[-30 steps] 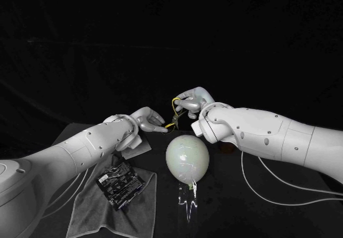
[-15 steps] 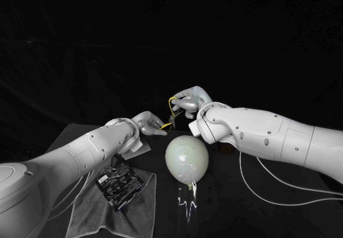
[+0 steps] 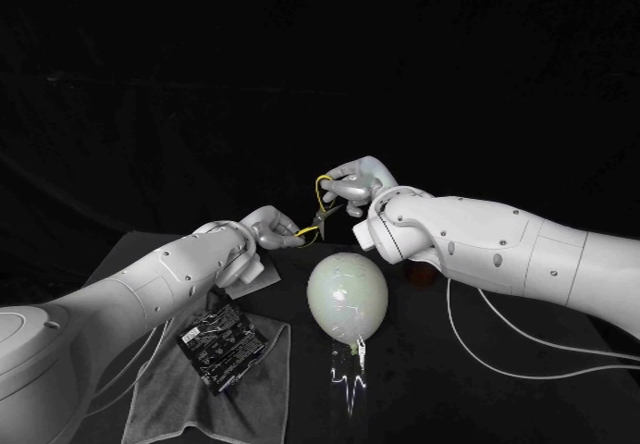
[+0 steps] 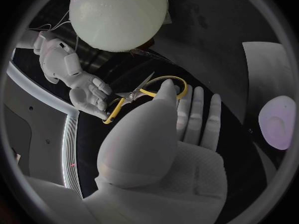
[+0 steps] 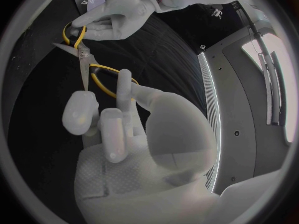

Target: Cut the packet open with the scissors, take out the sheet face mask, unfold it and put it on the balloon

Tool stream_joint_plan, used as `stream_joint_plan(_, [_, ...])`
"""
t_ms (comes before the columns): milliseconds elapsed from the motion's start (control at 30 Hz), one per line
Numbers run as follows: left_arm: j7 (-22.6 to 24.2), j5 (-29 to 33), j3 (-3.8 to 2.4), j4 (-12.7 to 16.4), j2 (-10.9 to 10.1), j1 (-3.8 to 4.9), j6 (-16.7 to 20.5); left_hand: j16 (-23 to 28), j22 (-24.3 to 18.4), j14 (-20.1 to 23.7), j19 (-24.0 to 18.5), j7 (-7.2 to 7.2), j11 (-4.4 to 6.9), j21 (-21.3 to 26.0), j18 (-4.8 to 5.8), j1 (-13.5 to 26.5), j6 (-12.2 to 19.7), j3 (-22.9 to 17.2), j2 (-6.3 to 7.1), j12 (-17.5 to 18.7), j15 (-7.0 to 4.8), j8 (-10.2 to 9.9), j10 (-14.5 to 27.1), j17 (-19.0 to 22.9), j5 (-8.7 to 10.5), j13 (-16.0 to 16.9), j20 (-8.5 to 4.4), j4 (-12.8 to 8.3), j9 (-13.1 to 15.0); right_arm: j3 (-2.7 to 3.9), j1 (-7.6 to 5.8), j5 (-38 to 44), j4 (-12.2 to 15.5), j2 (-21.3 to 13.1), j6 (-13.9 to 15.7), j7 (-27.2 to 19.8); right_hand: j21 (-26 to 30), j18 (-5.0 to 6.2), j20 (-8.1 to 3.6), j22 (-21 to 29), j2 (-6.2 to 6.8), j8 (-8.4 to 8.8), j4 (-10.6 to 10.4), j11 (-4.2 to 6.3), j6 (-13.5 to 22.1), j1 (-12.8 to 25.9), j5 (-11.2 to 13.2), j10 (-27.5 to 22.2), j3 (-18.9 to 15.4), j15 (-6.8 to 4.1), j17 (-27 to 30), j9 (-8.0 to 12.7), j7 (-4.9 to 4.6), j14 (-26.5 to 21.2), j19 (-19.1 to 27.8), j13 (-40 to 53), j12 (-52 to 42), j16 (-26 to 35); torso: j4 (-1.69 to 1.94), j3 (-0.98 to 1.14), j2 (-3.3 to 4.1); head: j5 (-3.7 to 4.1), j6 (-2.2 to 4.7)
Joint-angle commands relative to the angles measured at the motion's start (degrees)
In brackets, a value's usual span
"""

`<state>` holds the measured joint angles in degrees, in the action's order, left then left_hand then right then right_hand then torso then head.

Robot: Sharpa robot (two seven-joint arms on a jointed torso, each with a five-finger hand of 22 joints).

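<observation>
Both hands, left hand and right hand, pinch the scissors by the yellow loops just beyond the balloon, probably to settle a cutting grip. The packet, apparently uncut, waits on a cloth left of the balloon.

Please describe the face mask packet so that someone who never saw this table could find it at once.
Start from the pale egg-shaped balloon in the middle of the black table. On its left lies a crumpled grey cloth, and the packet lies flat on that cloth. It is the only dark rectangular thing with white print.
</observation>
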<state>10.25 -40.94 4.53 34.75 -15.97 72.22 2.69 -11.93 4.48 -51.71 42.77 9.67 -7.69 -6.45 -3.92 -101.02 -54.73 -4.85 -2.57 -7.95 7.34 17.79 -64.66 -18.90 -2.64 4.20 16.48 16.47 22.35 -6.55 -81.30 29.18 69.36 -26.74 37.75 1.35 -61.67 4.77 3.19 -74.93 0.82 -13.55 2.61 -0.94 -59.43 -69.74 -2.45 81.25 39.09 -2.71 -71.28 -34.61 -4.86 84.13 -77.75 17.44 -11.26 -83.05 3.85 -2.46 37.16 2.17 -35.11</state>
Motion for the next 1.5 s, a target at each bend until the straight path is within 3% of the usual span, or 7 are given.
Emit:
stream_joint_plan(33, [1.1, 6.3, -0.12, -0.3, 0.0, 0.08, 2.5, -0.4, 0.1, -0.9, 0.6, -0.38, 0.63, -0.3, -0.72, 0.1, -0.6, -0.6, -0.94, -0.1, -0.46, 1.0, -1.5, -0.3, 0.00, -0.2, -0.05, 0.0, 0.8, 0.06, -0.19, 2.1, -1.1, 0.2, -3.0, 3.2, 0.4, 0.88, -0.04, -6.8, -0.65, -1.48, 0.1, 0.22, -0.3, 0.2, -0.3, -0.3, 0.6, -0.38, 0.3, -9.6, -0.11, 2.3, 0.0, 0.1, -0.1, 0.1, 0.05, -0.06, 0.03, 0.06, -0.04])
stream_joint_plan(200, [1.0, 7.8, -0.14, -0.5, -0.3, 0.09, 3.0, -0.5, 0.0, -1.0, 0.8, -0.45, 0.70, -0.2, -0.74, 0.1, -0.5, -0.8, -0.82, 0.2, -0.53, 1.4, -1.8, -0.3, 0.00, -0.4, -0.03, 0.0, 1.2, 0.05, -0.34, 3.8, -3.4, 0.7, -5.9, 6.8, 0.7, 0.92, -0.03, -6.7, -0.60, -1.47, 0.1, 0.18, -0.2, 0.4, -0.3, -0.4, 0.7, -0.35, 0.6, -9.7, -0.15, 2.2, 0.1, 0.1, 0.0, 0.2, 0.09, -0.07, 0.02, 0.21, -0.11])
stream_joint_plan(500, [0.9, 8.9, -0.19, -0.6, -0.3, 0.12, 4.5, -0.3, -0.1, -0.8, 0.9, -0.39, 0.63, -0.1, -0.74, 0.2, -0.5, -1.0, -0.52, 0.8, -0.45, 1.9, -1.9, -0.3, 0.00, -0.6, -0.03, 0.0, 1.7, -0.13, -0.46, 4.8, -6.3, 2.0, -8.6, 9.0, 0.7, 0.92, 0.01, -6.8, -0.44, -1.44, 0.1, 0.10, -0.1, 0.8, -0.3, -0.6, 0.9, -0.29, 0.9, -9.8, -0.22, 2.1, 0.1, 0.2, 0.1, 0.3, -0.02, -0.04, 0.00, 0.13, -0.13])
stream_joint_plan(767, [0.2, 9.1, -0.27, -0.7, 0.2, 0.36, 6.4, -0.2, -0.1, -0.7, 1.0, -0.33, 0.58, 0.0, -0.77, 0.3, -0.4, -1.2, -0.33, 1.1, -0.40, 2.2, -1.9, -0.3, 0.00, -0.6, -0.04, 0.0, 1.9, -0.76, -0.44, 5.5, -7.9, 4.3, -8.6, 8.7, 0.6, 0.89, 0.01, -6.8, -0.42, -1.44, 0.1, 0.10, -0.1, 0.8, -0.3, -0.6, 0.9, -0.29, 0.8, -9.8, -0.22, 2.1, 0.1, 0.2, 0.1, 0.3, 0.03, 0.03, 0.06, 0.25, -0.07])
stream_joint_plan(1133, [-1.5, 5.0, -0.27, -1.8, 0.5, 0.83, 9.1, -0.1, -0.1, -0.6, 1.2, -0.21, 0.57, 0.0, -0.89, 0.0, -0.2, -1.7, -0.11, 1.5, -0.39, 2.5, -2.1, -0.4, 0.00, -0.6, -0.10, -0.1, 2.3, -0.94, -0.43, 8.4, -8.2, 4.7, -7.4, 8.4, 0.2, 0.81, 0.02, -6.9, -0.41, -1.45, 0.1, 0.11, -0.1, 0.9, -0.3, -0.6, 0.9, -0.28, 0.7, -9.8, -0.21, 2.2, -0.1, 0.2, 0.1, 0.3, 0.00, -0.04, 0.05, 0.34, -0.18])
stream_joint_plan(1500, [-1.3, 3.2, -0.28, -1.2, 0.4, 1.56, 12.0, -0.1, -0.2, -0.7, 1.4, -0.13, 0.54, 0.0, -1.00, 0.0, -0.1, -1.9, 0.14, 1.7, -0.38, 2.8, -2.3, -0.4, 0.00, -0.6, -0.13, -0.1, 2.5, -1.30, -0.43, 13.2, -9.4, 5.5, -9.4, 10.7, 0.2, 0.81, 0.02, -6.9, -0.41, -1.47, 0.1, 0.11, -0.1, 0.9, -0.3, -0.6, 0.9, -0.28, 0.7, -9.9, -0.21, 2.2, -0.1, 0.2, 0.1, 0.3, 0.09, 0.01, -0.03, 0.46, -0.21])
